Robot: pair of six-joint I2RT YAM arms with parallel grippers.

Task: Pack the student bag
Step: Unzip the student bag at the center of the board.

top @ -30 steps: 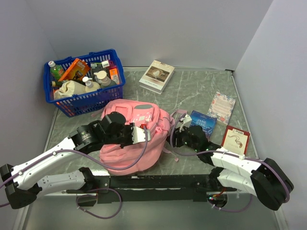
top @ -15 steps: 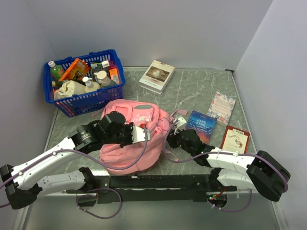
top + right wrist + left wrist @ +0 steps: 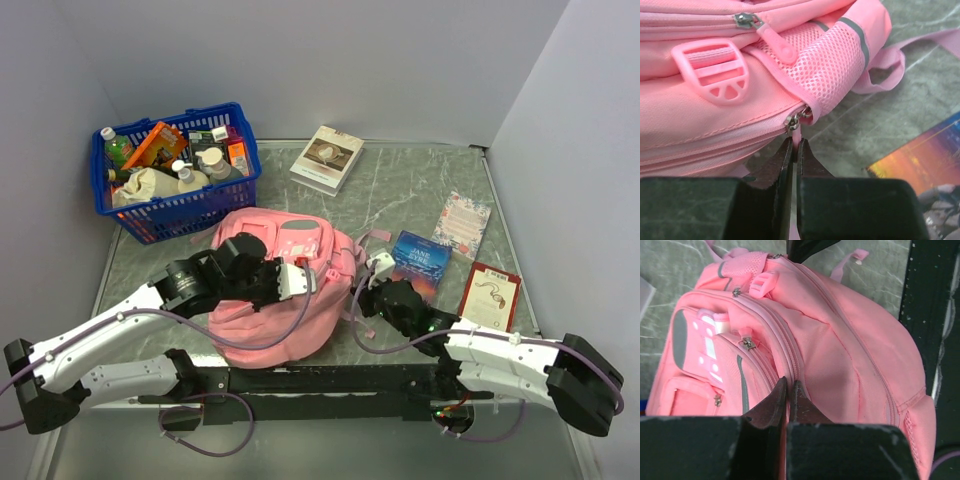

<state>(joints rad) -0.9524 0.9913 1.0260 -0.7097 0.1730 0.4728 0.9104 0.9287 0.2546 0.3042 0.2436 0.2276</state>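
A pink student bag [image 3: 270, 315] is laid on the marble table [image 3: 400, 190], left of centre. The left gripper [image 3: 788, 390] is pinched together on a seam of the bag's top. The right gripper [image 3: 792, 150] is clamped on a zipper pull [image 3: 799, 136] beside the mesh side pocket [image 3: 830, 65].

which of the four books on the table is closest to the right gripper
The blue-covered book, just beside the right gripper, which pinches the student bag; the red book, floral book and white book lie farther off.
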